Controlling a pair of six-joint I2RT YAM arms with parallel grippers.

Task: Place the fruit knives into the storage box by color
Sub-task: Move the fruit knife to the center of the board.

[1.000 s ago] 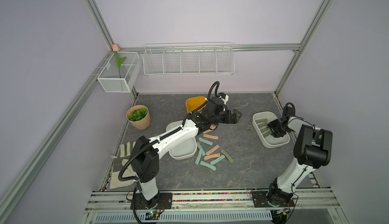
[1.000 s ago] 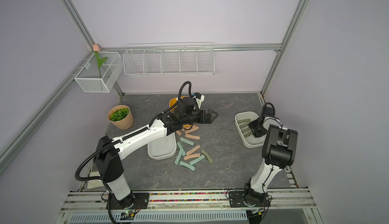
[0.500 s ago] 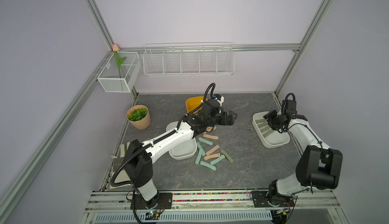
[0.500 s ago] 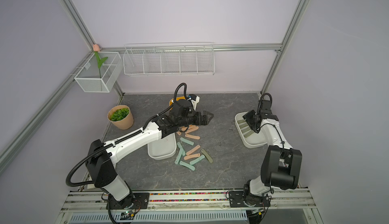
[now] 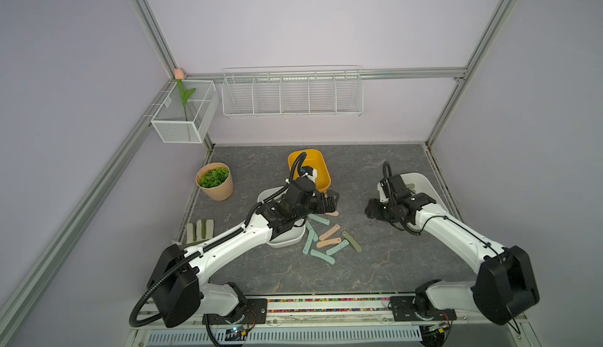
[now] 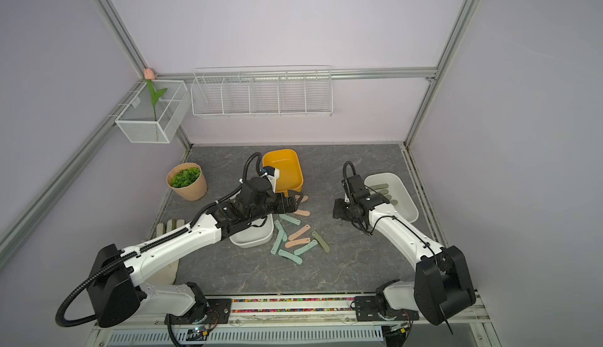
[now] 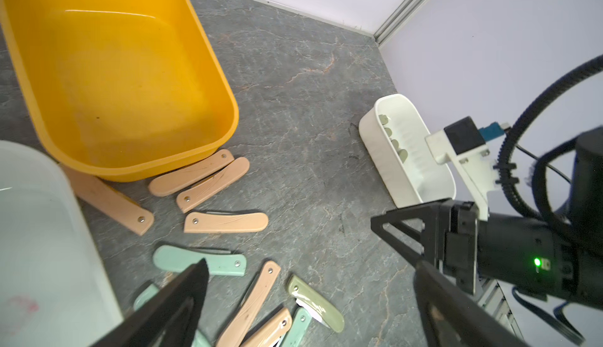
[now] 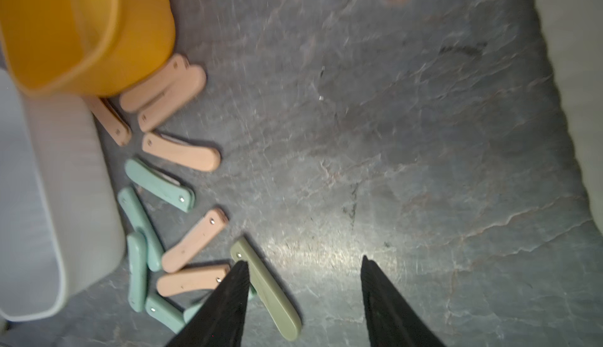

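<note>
— Left pincer point(image 7: 311, 262), how does it stand?
— Released, as I see it from its wrist camera. Both fingers are spread wide with nothing between them, above the fruit knives point(image 5: 329, 232). Right pincer point(image 8: 303, 260) is spread and empty too, over bare table point(image 8: 424, 133). One fingertip point(image 8: 235, 290) overlaps the olive knife point(image 8: 274, 296) in its wrist view, but I can't tell whether it touches.
— Where are the knives?
— Most lie loose at the centre of both top views. I see peach ones point(image 7: 225, 223) hard by the yellow tub point(image 7: 130, 68), with mint ones point(image 6: 289, 219) and more peach just below, beside the white tub point(image 5: 287, 239) under my left arm. Several olive ones point(image 6: 380, 186) lie inside the other white tub point(image 6: 403, 211) at centre right, behind the right pincer.
— Anything else?
— A potted plant point(image 5: 213, 179) stands at left, with a striped glove point(image 5: 199, 231) below it.
</note>
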